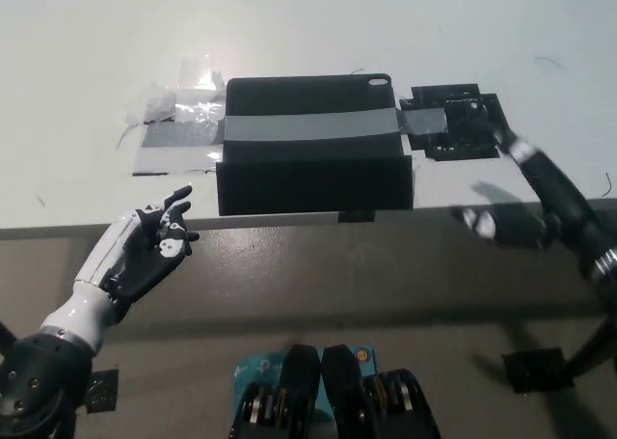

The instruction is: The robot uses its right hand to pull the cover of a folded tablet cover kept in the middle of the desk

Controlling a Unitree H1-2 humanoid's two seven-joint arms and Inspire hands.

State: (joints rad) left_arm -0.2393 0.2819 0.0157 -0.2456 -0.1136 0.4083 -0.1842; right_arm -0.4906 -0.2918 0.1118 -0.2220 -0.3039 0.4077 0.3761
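The black right hand is motion-blurred, so its fingers' spread cannot be told.

You see the black, rectangular folded tablet cover lying flat mid-desk, crossed by a wide grey tape band, its front flap resting on the desktop at the white desk near edge.

Head view — steeply down over desk
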